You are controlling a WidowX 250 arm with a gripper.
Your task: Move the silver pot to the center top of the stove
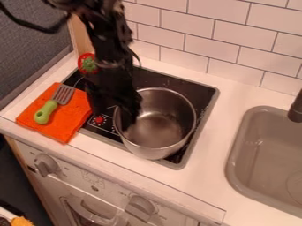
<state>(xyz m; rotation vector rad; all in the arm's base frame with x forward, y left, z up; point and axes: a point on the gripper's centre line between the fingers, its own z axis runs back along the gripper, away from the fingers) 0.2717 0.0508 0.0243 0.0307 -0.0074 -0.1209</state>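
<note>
Silver pot (162, 128) stands upright on the front right part of the black stove (198, 90). Tool (130, 119) hangs down at the pot's left rim; whether it is apart, together or clamped on the rim cannot be told. At the stove's left side, an orange cloth (69, 118) bears a green-handled spatula (48, 108). White surface (215, 145) extends right to a grey sink (262, 154); tiled wall (218, 39) behind
</note>
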